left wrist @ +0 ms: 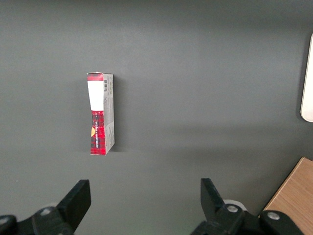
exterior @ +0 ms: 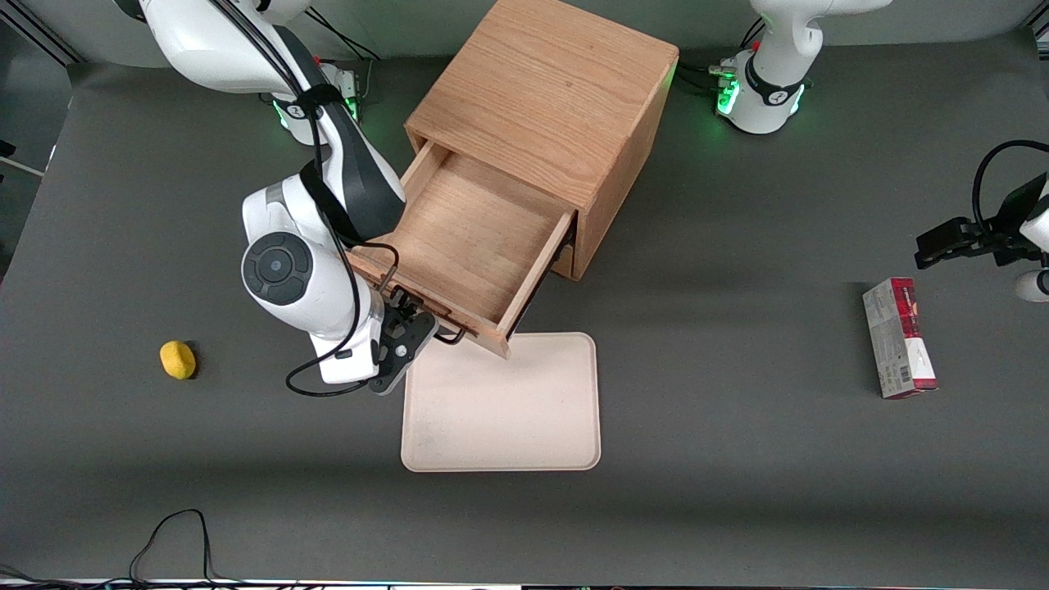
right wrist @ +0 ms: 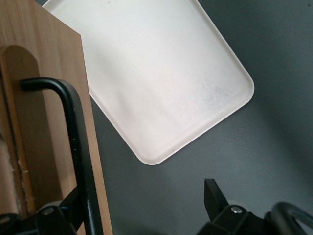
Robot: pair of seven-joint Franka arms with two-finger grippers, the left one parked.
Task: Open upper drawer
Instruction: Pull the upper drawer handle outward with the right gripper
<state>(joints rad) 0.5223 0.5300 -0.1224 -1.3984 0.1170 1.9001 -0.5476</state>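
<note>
The light oak cabinet has its upper drawer pulled far out, and the bare wooden inside shows. Its thin black bar handle runs along the drawer front, the side nearest the front camera. My right gripper is at the handle's end toward the working arm. In the right wrist view the gripper is open. The handle passes just beside one finger, and the other finger stands well apart over the table. Nothing is held. The lower drawer is hidden under the open one.
A cream tray lies on the grey table just in front of the open drawer; it also shows in the right wrist view. A small yellow object lies toward the working arm's end. A red and white box lies toward the parked arm's end.
</note>
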